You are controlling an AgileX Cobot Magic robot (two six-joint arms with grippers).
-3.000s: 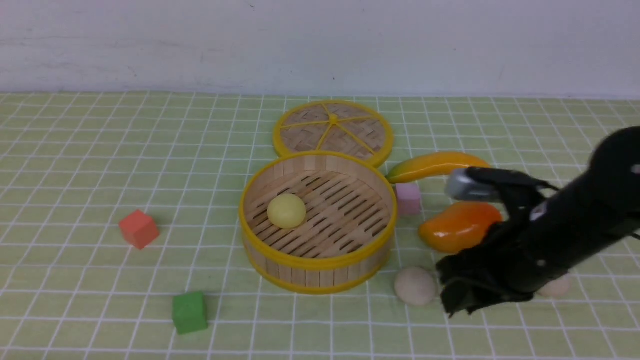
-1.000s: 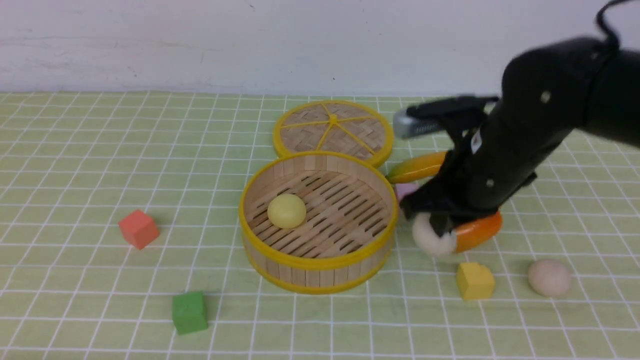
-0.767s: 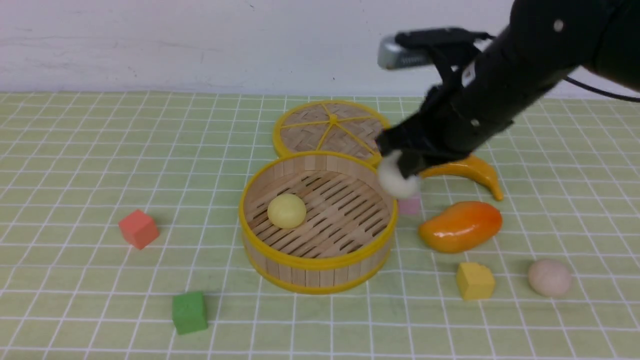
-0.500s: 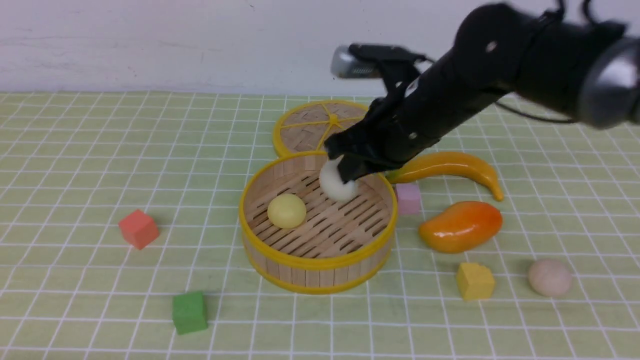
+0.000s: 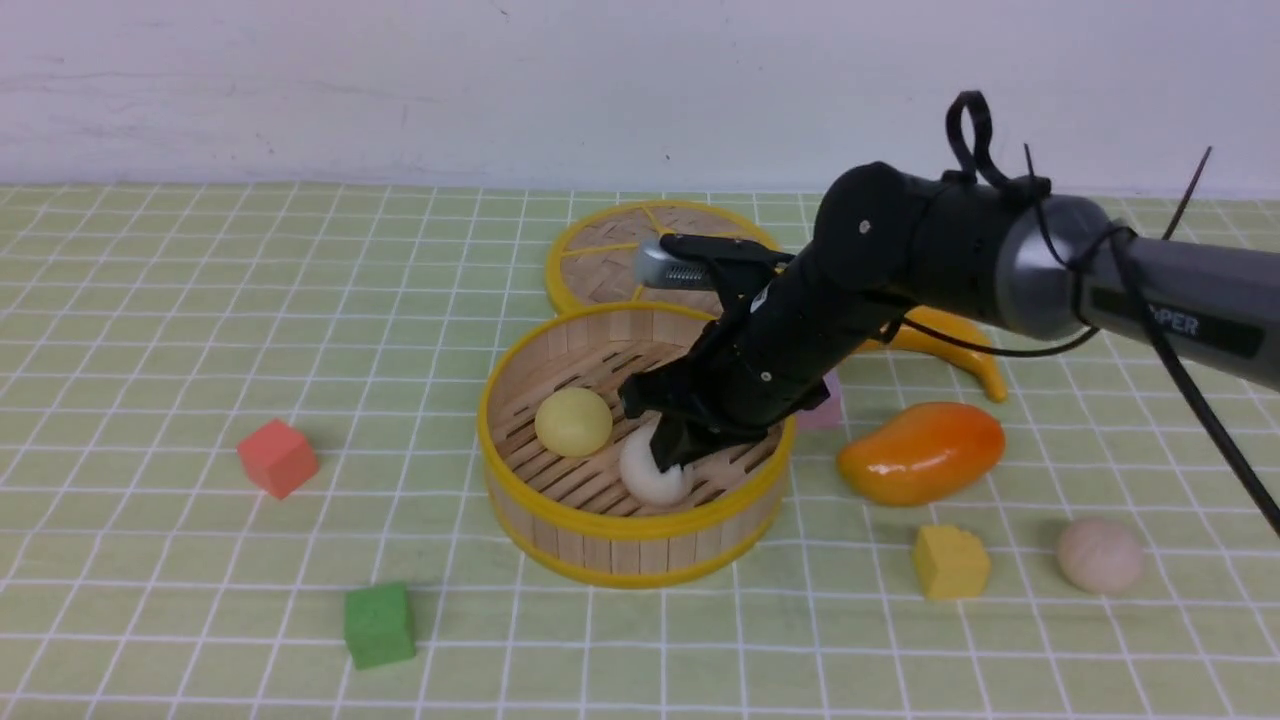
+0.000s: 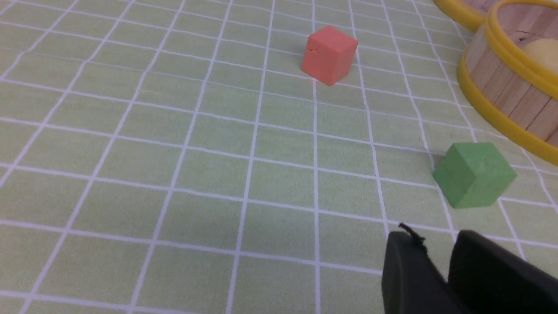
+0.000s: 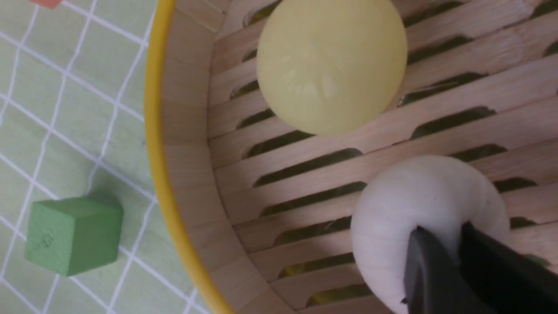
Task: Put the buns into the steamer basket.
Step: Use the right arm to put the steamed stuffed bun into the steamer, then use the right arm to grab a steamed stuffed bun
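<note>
The steamer basket [image 5: 640, 530] stands mid-table, with a pale yellow bun [image 5: 573, 421] on its slatted floor. My right gripper [image 5: 665, 450] reaches down inside the basket. It is shut on an off-white bun [image 5: 648, 478] that rests low on the slats beside the yellow one. In the right wrist view both fingers press into that off-white bun [image 7: 405, 209], close to the yellow bun [image 7: 331, 65] and the basket wall [image 7: 183, 131]. A third, beige bun [image 5: 1100, 555] lies on the cloth at the right. My left gripper [image 6: 433, 237] hovers over the cloth, open by a narrow gap and empty.
The woven lid [image 5: 610, 260] lies behind the basket. A banana [image 5: 950, 340], mango [image 5: 920, 452], yellow cube [image 5: 950, 562] and half-hidden pink cube [image 5: 828, 412] sit right of it. A red cube [image 5: 277, 457] and green cube [image 5: 379, 624] lie left, near my left gripper.
My right gripper lifted the off-white bun off the cloth right of the basket, carried it left over the rim, and lowered it onto the slats beside the yellow bun.
</note>
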